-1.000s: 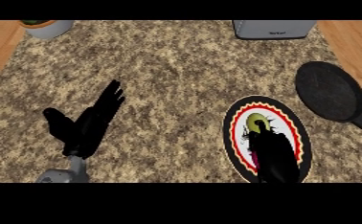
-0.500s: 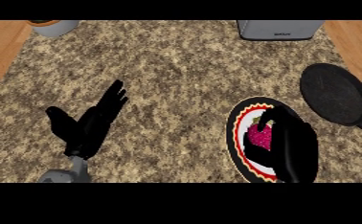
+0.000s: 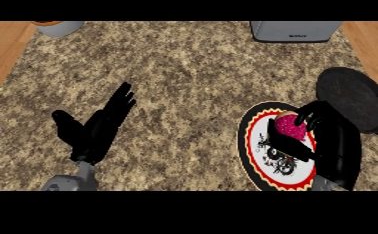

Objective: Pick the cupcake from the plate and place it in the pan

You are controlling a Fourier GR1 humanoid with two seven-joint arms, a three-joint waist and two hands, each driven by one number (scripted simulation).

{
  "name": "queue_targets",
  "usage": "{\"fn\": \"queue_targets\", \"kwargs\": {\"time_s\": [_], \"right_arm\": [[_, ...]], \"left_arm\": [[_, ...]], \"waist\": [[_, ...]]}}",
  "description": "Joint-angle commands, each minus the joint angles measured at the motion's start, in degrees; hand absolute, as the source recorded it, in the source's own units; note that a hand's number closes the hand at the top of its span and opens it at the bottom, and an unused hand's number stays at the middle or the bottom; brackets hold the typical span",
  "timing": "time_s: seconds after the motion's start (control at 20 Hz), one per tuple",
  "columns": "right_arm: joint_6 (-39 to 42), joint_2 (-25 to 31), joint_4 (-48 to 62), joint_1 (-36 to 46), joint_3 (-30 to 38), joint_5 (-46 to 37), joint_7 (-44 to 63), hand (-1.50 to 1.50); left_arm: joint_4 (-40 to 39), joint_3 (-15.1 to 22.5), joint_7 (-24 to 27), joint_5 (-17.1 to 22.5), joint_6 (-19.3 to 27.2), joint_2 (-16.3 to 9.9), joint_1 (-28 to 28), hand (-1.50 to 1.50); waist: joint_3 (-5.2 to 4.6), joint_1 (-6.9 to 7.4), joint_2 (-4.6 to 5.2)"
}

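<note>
Speckled brown-and-cream granite counter (image 3: 192, 78) fills the head view, edged by strips of pale wood at the far left and far right. At the far edge stand a grey box-shaped appliance (image 3: 295, 31) on the right and a grey pot with an orange-brown rim (image 3: 57, 27) in the left corner.

Near the right side lies a round plate with a black border, a red and yellow zigzag ring and a white centre bearing a dark pattern (image 3: 255, 143). Above the far part of that plate the right hand holds the pink-topped cupcake (image 3: 289, 127). The black right hand (image 3: 328, 145) comes in from the lower edge and lies over the plate's right half. Its fingers (image 3: 314, 115) curl over the far right side of the cupcake, while its thumb (image 3: 291, 145) runs along the near side, so the pink top shows between them.

Just beyond the plate, toward the right edge, rests the dark round pan (image 3: 348, 95), with the curled fingers between it and the cupcake.

Well apart, on the left, the black left hand (image 3: 96, 130) rests above the counter, fingers straight and pointing away, thumb spread to the left, holding nothing.
</note>
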State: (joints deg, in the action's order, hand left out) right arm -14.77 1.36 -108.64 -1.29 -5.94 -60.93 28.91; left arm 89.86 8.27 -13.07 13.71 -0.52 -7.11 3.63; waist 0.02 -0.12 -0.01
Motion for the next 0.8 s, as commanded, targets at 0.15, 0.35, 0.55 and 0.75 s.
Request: {"fn": "queue_targets", "kwargs": {"time_s": [0.15, 0.35, 0.55, 0.75], "right_arm": [[-5.92, 8.03, 15.55, 5.61, 13.19, 7.17, -10.46, 1.50], [-11.76, 9.64, 27.78, 11.00, 16.04, 6.35, -15.00, 1.50], [-19.70, 12.30, 39.37, 16.33, 21.17, 7.97, -20.63, 1.50], [-27.80, 16.54, 52.73, 22.46, 27.94, 11.89, -26.52, 1.50]], "left_arm": [[1.24, -0.62, -1.22, -0.89, -0.45, -0.53, -0.08, 0.00], [-0.33, 0.03, -1.51, -0.50, -0.71, 1.65, 1.90, 0.00], [-0.40, 0.43, -0.03, -1.30, -0.75, 2.31, 0.20, 0.00], [-1.93, 0.40, 1.97, -1.10, -2.96, 1.59, -0.54, 0.00]], "waist": [[0.02, 0.39, 0.12], [0.02, 0.44, 0.15], [0.04, 0.78, 0.20], [0.12, 1.42, 0.51]]}}
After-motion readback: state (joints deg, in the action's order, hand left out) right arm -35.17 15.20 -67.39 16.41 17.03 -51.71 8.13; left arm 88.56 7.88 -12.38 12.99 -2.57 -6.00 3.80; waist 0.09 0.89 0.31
